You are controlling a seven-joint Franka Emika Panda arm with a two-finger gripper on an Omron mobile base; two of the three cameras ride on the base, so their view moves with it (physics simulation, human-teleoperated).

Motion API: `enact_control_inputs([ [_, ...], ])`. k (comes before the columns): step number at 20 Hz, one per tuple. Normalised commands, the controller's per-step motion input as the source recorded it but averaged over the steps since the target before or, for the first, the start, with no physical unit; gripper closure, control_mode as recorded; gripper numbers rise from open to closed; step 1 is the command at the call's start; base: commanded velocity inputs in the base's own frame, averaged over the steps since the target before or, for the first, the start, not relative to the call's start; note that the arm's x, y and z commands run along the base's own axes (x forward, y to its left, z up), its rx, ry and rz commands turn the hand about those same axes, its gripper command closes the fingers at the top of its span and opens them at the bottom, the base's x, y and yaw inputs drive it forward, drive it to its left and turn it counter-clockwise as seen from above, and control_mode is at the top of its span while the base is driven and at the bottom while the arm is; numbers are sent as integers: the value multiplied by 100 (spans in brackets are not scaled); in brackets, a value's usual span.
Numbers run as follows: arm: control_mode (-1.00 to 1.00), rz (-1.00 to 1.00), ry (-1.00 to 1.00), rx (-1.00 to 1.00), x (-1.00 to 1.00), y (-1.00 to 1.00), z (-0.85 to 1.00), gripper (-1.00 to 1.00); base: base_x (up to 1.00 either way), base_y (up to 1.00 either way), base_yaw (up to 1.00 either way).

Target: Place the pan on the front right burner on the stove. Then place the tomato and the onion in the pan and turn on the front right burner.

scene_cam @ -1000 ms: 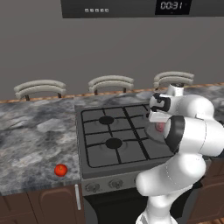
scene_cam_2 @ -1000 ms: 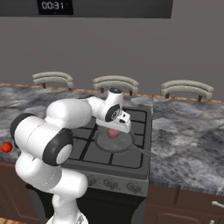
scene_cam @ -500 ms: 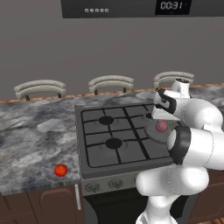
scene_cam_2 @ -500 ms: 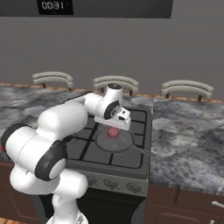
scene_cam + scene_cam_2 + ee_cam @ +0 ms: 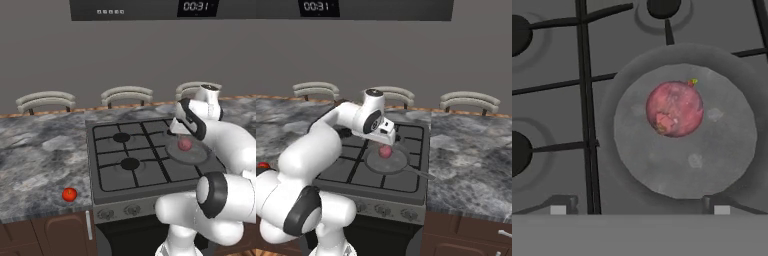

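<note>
The pan [image 5: 684, 130] is a dark grey, shallow round skillet with a paler, slightly mottled flat bottom and a raised rim. It sits on the black grates of the stove [image 5: 107, 172], toward the right side of the cooktop in the left base view and at the centre of the frame in the right base view [image 5: 387, 160], where its thin straight handle points to the lower right. In the hand view it takes up the centre and right of the frame.

The onion [image 5: 674, 109] lies inside the pan, a little above the middle of the pan's bottom in the hand view. It is a dull pinkish-purple ball with blotchy darker and lighter patches, a small pale mark low on its left side and a tiny green and orange spot at its upper right edge. From the base views it shows as a small pink ball in the pan [image 5: 185, 144], [image 5: 385, 151].

The tomato [image 5: 69, 194] is a small glossy bright red ball lying on the marbled grey counter [image 5: 35, 165] at the lower left of the left base view, a short way from the stove's left edge.

The gripper [image 5: 639, 210] hangs above the pan with its fingers spread wide and nothing between them; the two tips appear at the bottom of the hand view, clear of the onion.
</note>
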Motion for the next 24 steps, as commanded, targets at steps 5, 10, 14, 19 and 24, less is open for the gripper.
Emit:
enact_control_inputs([
  [5,-100,0,-12,0,-39,70,5,-100,0,0,0],
  [10,-100,0,-12,0,-27,71,15,-100,0,0,0],
  [14,-100,0,-11,0,-5,71,20,-100,0,0,0],
  [19,-100,0,-7,0,-1,65,26,-100,0,0,0],
  [24,-100,0,0,2,1,50,38,-100,0,0,0],
])
